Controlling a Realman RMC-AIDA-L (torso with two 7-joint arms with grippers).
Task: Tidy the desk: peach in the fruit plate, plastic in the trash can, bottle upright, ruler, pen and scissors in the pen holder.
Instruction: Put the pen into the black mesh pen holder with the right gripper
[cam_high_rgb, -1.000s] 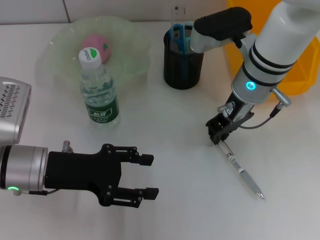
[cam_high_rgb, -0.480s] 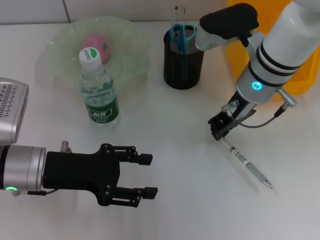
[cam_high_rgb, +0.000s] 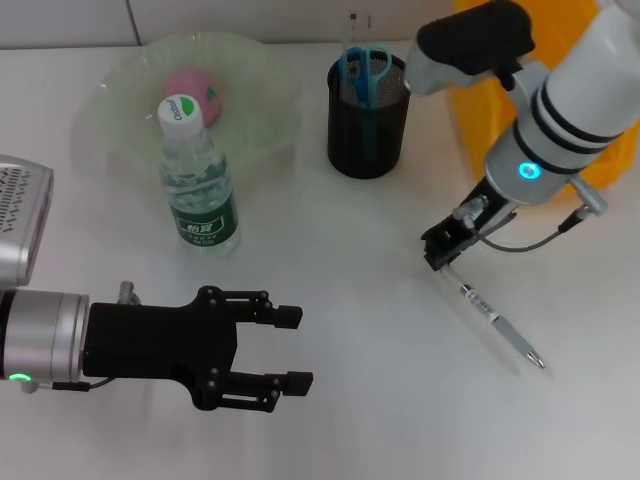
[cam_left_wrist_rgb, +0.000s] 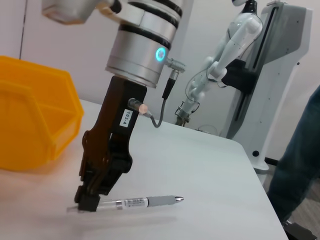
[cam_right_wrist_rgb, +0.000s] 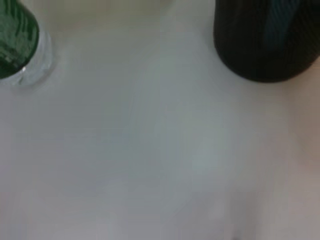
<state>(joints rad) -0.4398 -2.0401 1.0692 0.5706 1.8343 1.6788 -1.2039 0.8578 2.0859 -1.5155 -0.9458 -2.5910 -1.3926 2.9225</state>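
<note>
The right claw (cam_high_rgb: 443, 250) grips the pen (cam_high_rgb: 492, 322) by its end, low over the worktop (cam_high_rgb: 360, 330); the left claw (cam_high_rgb: 295, 348) hovers open.

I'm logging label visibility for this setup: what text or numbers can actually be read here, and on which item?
"103-4": small white tag on the right tool, only roughly legible.
Bottle cap: green logo, lettering too small to read.
Bottle label: white print, illegible.
Pen barrel: print too small to read.

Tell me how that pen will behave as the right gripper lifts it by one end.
The pen looks slim, rigid and light, so it should lift without bending. Held at its end by the right gripper, it may droop or pivot. Its round barrel would probably roll on the table if dropped.
</note>
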